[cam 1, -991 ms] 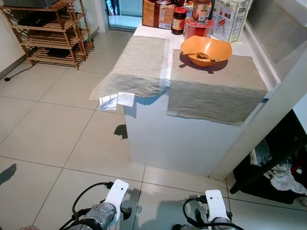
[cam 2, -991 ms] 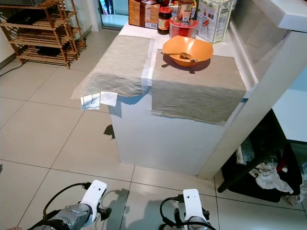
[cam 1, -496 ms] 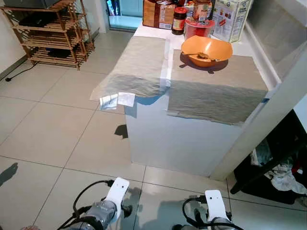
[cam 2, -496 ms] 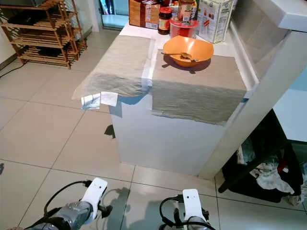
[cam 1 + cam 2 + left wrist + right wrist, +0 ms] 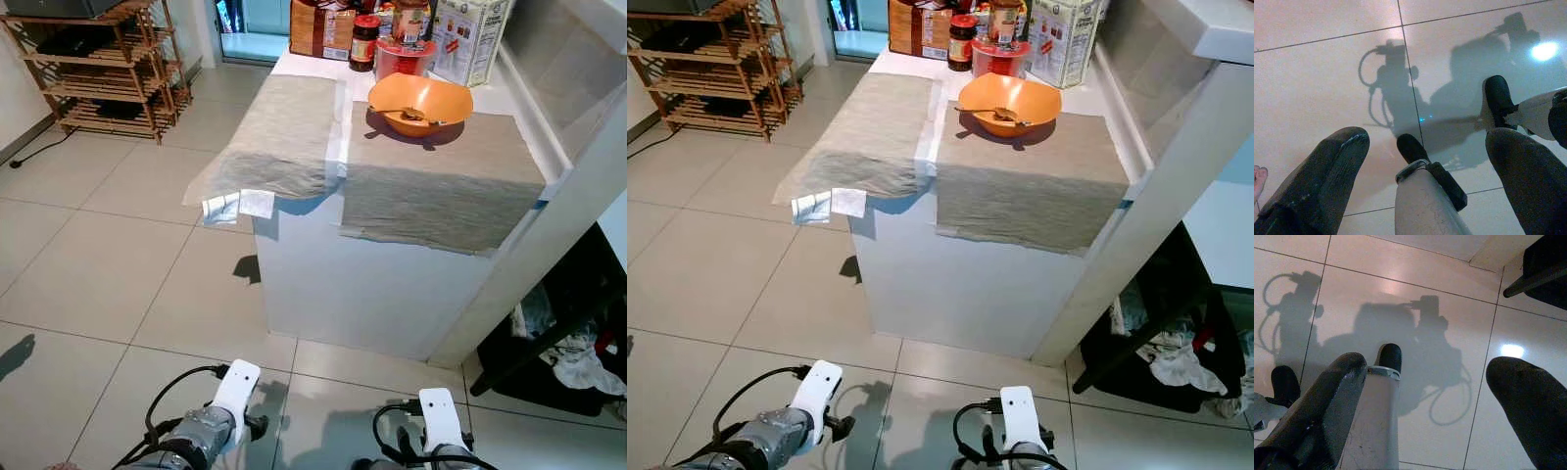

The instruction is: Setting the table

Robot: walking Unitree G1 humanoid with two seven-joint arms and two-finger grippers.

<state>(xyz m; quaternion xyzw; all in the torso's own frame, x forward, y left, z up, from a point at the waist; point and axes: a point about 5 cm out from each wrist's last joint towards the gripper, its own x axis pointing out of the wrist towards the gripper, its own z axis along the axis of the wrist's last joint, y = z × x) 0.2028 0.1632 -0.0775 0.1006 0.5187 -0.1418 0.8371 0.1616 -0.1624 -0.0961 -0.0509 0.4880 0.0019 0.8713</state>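
A white counter (image 5: 362, 294) stands ahead with two grey placemats, one on the left (image 5: 284, 137) hanging over the edge and one on the right (image 5: 441, 181). An orange bowl (image 5: 421, 101) with a spoon (image 5: 1004, 117) in it sits at the far end of the right mat. Both arms hang low near the floor, the left arm (image 5: 235, 392) and the right arm (image 5: 438, 421). My left gripper (image 5: 1427, 142) is open over the tiles with nothing in it. My right gripper (image 5: 1430, 367) is open too and holds nothing.
Jars (image 5: 365, 39), a red-lidded tub (image 5: 404, 54) and cartons (image 5: 470, 39) crowd the counter's far end. A wooden rack (image 5: 98, 69) stands at the far left. A black basket of cloths (image 5: 568, 343) sits right of the counter. A person's bare toes (image 5: 1259, 178) touch the tiles near my left gripper.
The head view has shifted very slightly. The counter's things and both arms stay as they were.
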